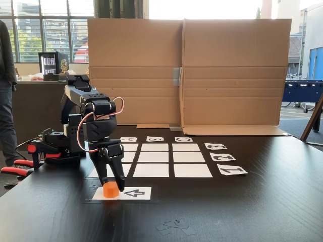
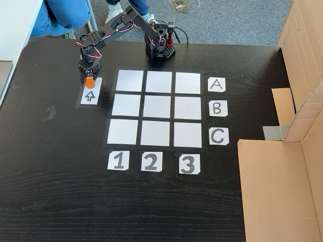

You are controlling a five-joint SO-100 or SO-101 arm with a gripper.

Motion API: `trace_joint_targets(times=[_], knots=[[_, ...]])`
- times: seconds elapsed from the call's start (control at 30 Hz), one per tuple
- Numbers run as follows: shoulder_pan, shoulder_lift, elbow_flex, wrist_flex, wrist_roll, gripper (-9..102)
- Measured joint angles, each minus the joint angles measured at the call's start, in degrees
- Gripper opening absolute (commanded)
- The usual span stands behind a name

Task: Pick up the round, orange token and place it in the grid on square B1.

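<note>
Orange and small, the token point(image 1: 111, 189) sat on the end of the white arrow card point(image 1: 132, 193) that the arrow pointed to, left of the grid point(image 2: 157, 107) on the black table point(image 2: 60, 191) in a fixed view, pinched between the fingers of the down-pointing gripper point(image 1: 113, 184) and apparently resting on the card.

Orange token point(image 2: 90, 82) on arrow card point(image 2: 90, 95)
</note>
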Motion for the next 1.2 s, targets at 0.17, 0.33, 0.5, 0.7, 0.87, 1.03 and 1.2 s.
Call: trace_joint_targets(times=[0.17, 0.33, 0.5, 0.7, 0.87, 1.03, 1.2], knots=[[-0.09, 0.0, -0.26, -0.44, 0.09, 0], [0.09, 0.0, -0.26, -0.53, -1.05, 0], [1.32, 0.79, -0.26, -0.53, -2.81, -1], [3.25, 9.58, 0.18, 0.18, -6.42, -1], [2.55, 16.17, 3.96, 0.26, -12.39, -1], [-0.44, 23.91, 10.37, 0.26, -19.51, -1], [-4.75, 34.1, 18.28, 0.26, -24.43, -1]])
